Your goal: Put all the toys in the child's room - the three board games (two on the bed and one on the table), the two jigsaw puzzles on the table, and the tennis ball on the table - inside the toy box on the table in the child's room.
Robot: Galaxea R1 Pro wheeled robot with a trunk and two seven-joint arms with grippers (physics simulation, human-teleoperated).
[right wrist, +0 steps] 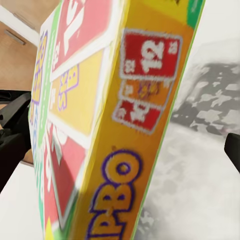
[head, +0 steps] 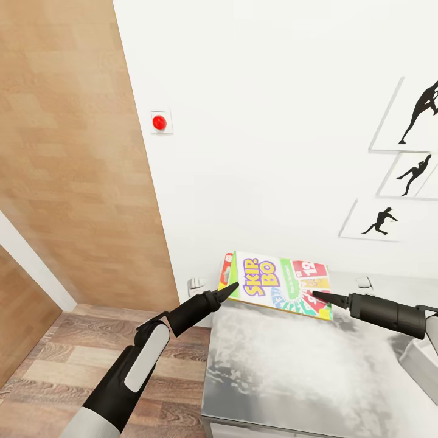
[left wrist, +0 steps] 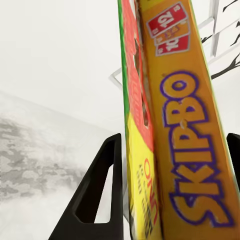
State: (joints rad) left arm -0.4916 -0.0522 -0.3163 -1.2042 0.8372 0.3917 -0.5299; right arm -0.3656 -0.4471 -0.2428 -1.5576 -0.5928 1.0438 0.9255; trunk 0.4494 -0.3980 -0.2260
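White wall and grey table (head: 286, 371): the Skip-Bo game (head: 277, 284) hangs pinched with the UNO game in the left gripper (head: 230, 291), the right gripper (head: 319, 297) open around the Skip-Bo. The toy box (head: 420, 365) sits beside the right arm; the game isn't in yet.

The pale grey rectangular toy box (head: 423, 365) is cut off by the head view's right edge; its contents are hidden.
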